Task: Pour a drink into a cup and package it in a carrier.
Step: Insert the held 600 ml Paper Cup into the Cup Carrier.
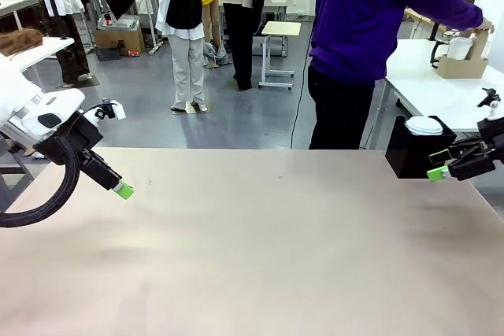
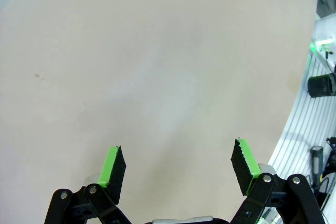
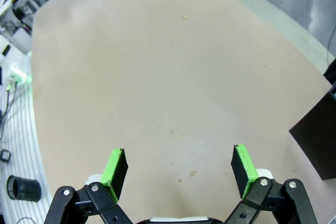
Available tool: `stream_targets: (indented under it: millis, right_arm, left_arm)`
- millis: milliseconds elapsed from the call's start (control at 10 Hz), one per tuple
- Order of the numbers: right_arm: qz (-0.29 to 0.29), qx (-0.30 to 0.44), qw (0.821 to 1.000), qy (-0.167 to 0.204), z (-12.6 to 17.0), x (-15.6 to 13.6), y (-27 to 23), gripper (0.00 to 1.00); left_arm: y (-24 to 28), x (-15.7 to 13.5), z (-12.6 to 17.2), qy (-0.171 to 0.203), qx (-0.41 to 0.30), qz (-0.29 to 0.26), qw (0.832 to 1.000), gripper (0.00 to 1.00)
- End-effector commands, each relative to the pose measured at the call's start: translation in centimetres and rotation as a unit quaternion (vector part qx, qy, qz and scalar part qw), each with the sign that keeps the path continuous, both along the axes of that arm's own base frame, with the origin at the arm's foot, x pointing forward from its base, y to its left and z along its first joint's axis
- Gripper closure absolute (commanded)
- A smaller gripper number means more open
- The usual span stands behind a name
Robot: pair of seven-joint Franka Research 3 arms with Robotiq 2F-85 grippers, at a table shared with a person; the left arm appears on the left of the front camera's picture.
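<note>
- Your carrier (image 1: 463, 64) sits on the far white side table (image 1: 441, 96), under the person's hand (image 1: 487, 27), with a white cup (image 1: 459, 47) in it.
- A black box (image 1: 411, 155) holding a stack of white lids stands on your table's (image 1: 260, 249) right edge.
- Your right gripper (image 1: 439, 164) hangs just beside that box, fingers spread, holding nothing.
- Your left gripper (image 1: 122, 190) hovers at the left, fingers spread and bare.

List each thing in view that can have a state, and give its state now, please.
left gripper: open, empty, above the bare table.
right gripper: open, empty, beside the black box.
black box: at the table's far right, a stack of white lids in it.
carrier: on the white side table, the person's hand on it.
</note>
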State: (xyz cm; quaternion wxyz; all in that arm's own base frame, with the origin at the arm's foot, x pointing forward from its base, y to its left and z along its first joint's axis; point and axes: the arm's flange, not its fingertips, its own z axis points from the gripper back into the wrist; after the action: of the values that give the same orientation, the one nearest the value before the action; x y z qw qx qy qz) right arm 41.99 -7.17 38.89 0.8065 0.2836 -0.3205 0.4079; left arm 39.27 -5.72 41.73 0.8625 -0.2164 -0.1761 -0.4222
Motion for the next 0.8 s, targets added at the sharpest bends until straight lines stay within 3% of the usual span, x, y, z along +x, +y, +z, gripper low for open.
stream_targets:
  millis: [0, 700]
  right_arm:
    - [0.005, 0.003, 1.0, -0.002, 0.21, 0.09, -0.18, 0.0]
    - [0.005, 0.003, 1.0, -0.002, 0.21, 0.09, -0.18, 0.0]
  left_arm:
    - [-0.06, -0.1, -0.06, -0.001, -0.01, 0.002, 1.0, 0.0]
    - [-0.06, -0.1, -0.06, -0.001, -0.01, 0.002, 1.0, 0.0]
